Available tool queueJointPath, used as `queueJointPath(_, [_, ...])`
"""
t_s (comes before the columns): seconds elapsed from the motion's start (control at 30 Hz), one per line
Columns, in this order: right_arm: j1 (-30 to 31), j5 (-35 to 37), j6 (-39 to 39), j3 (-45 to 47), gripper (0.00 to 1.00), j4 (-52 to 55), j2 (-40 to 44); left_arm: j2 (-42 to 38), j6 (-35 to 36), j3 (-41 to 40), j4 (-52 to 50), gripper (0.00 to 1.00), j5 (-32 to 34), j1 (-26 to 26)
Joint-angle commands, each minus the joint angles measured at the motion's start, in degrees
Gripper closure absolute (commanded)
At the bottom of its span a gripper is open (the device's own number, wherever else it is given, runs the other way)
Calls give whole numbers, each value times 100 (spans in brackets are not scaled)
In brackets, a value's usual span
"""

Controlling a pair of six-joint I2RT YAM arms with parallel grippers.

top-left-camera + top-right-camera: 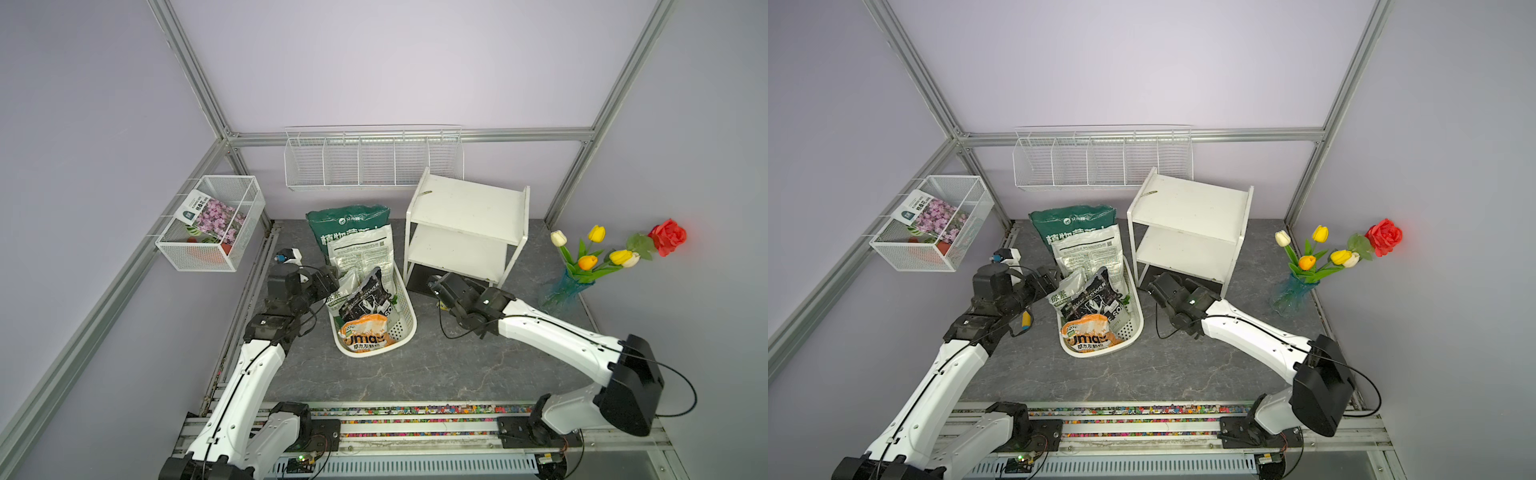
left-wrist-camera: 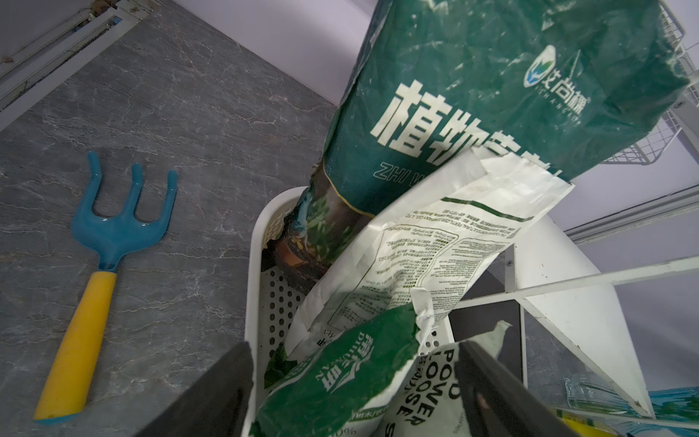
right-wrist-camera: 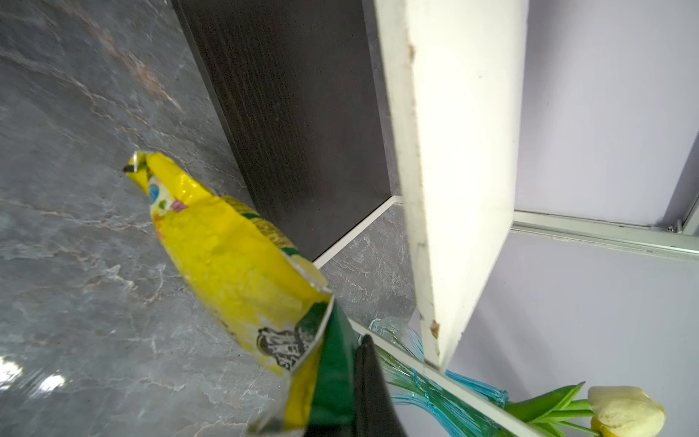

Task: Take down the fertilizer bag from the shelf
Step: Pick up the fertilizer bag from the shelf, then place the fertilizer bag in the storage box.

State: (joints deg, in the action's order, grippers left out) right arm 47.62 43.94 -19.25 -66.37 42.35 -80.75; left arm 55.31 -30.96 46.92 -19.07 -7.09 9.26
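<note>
1. The right fingers grip the yellow fertilizer bag by its end. It dangles low over the grey desk, seemingly for setting down.
2. The left fingers gape empty over a white basket of soil bags.
3. Beyond, the white shelf stands against lilac walls.

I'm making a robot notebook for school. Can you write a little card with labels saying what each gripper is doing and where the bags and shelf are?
right gripper: shut on the yellow fertilizer bag
yellow fertilizer bag: off the shelf, low beside its dark bottom board
left gripper: open, over the white basket
white basket: holds several bags
shelf's white boards: no bag seen
table: a blue and yellow rake lies on it
</note>
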Motion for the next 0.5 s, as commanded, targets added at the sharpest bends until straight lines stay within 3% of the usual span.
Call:
queueJointPath(0.0, [58,-277,140,-363,100,316,470,-97,47,-93,88,13,7,-39])
queueJointPath(0.47, [514,-1998,-150,-1232,100,84,1152,-203,63,-123,100,13,100,-38])
